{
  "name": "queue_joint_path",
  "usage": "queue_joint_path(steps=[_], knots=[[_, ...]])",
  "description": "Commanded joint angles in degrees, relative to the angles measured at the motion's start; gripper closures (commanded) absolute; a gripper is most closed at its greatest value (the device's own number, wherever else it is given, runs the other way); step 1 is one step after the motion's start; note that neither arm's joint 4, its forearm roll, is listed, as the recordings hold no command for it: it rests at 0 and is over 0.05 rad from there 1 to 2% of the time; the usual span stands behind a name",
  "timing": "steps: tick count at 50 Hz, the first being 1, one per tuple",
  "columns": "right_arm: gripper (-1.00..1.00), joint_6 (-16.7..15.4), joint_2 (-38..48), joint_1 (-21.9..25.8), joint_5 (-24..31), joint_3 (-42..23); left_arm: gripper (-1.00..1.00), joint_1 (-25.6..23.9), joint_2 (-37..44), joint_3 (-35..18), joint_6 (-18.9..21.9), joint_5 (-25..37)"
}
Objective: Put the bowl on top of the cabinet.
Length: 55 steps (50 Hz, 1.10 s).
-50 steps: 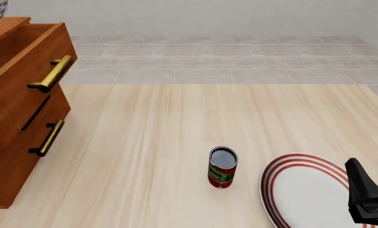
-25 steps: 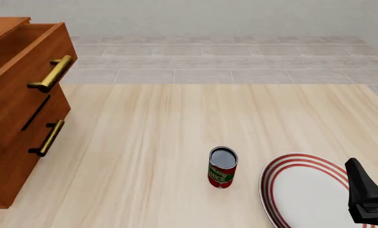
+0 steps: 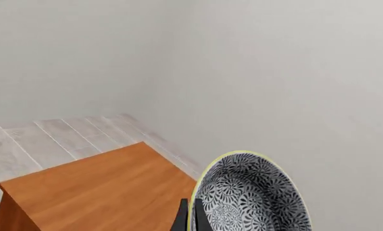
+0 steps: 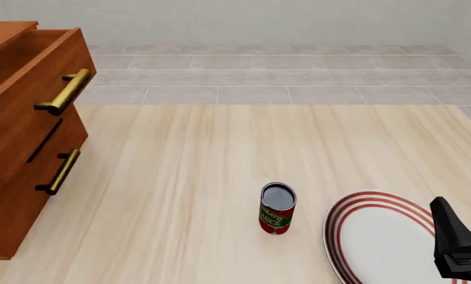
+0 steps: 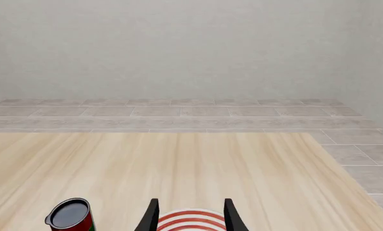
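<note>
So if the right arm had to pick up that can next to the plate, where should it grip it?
Around the side wall, at the label. The can stands upright on the table, clear of the plate, so the open right gripper could probably come in level from the plate side, one finger on each side of its round body.

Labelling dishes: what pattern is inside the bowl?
Dense dark-grey and white floral, yellowish rim; the bowl shows best in left wrist view.
</note>
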Motion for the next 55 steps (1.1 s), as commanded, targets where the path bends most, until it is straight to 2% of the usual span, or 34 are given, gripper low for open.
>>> queue_joint_path(steps=[1, 12, 25, 36, 45, 55], knots=[[-1.0, 0.0, 0.0, 0.0, 0.0, 0.0, 1.0, 2.5, 3.1, -2.4, -0.9, -0.8], [-1.0, 0.0, -0.4, 1.1, 0.5, -0.1, 1.0, 3.6, 5.2, -4.5, -1.3, -0.5], [-1.0, 0.0, -0.4, 1.1, 0.4, 0.0, 1.0, 6.0, 12.5, -7.9, -1.9, -0.5], [-1.0, 0.0, -0.4, 1.1, 0.4, 0.0, 1.0, 7.3, 15.2, -9.3, -1.0, 0.0], [-1.0, 0.0, -0.4, 1.1, 0.4, -0.1, 1.0, 8.3, 16.2, -5.8, -1.9, -1.4], [-1.0, 0.0, -0.4, 1.1, 0.5, -0.1, 1.0, 8.5, 19.0, -4.4, -3.7, -3.2]])
